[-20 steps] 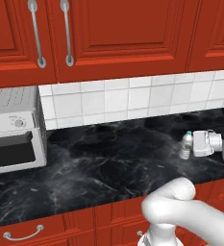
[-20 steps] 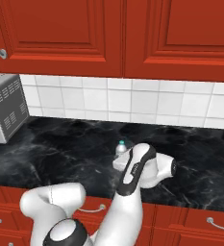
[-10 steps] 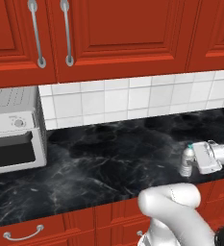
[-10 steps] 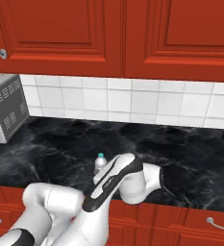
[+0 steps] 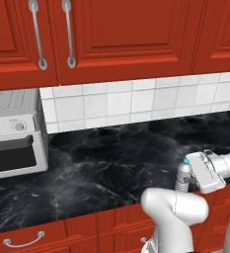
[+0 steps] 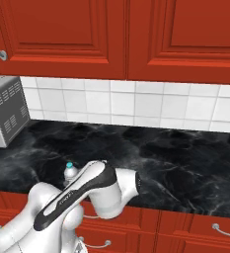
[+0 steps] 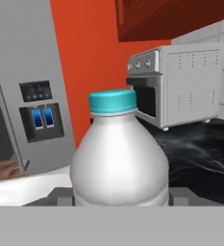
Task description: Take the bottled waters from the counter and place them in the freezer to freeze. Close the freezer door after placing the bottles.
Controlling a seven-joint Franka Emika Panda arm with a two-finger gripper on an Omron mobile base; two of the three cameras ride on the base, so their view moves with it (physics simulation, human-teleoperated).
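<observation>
Bottle point(image 5: 184, 176) with the teal cap is held upright in the gripper point(image 5: 198, 177), raised over the front edge of the counter point(image 5: 106, 163). From the left base camera, its cap and shoulder stand just left of the white hand, toward the right-hand end of the visible worktop and well away from the toaster oven point(image 5: 13, 133). From the right base camera, the same bottle point(image 6: 70, 174) shows as a teal cap and pale neck rising just behind the robot's forearm, near the counter point(image 6: 166, 163) front and to the right of the toaster oven point(image 6: 5, 116).

The hand camera sits directly behind the bottle point(image 7: 119, 158): teal cap on top, rounded pale shoulders below, lower body cut off by the frame. Finger contact itself is not visible in any picture; the bottle's position against the hand, clear of the worktop, indicates the pincer is clasped around it. Beyond it stand the toaster oven point(image 7: 180, 86) on the black marble and, to the left of the bottle, a grey panel with a dark dispenser point(image 7: 39, 115).

Red wall cabinets point(image 5: 111, 34) and a white tile backsplash point(image 5: 136, 101) run above the counter.
</observation>
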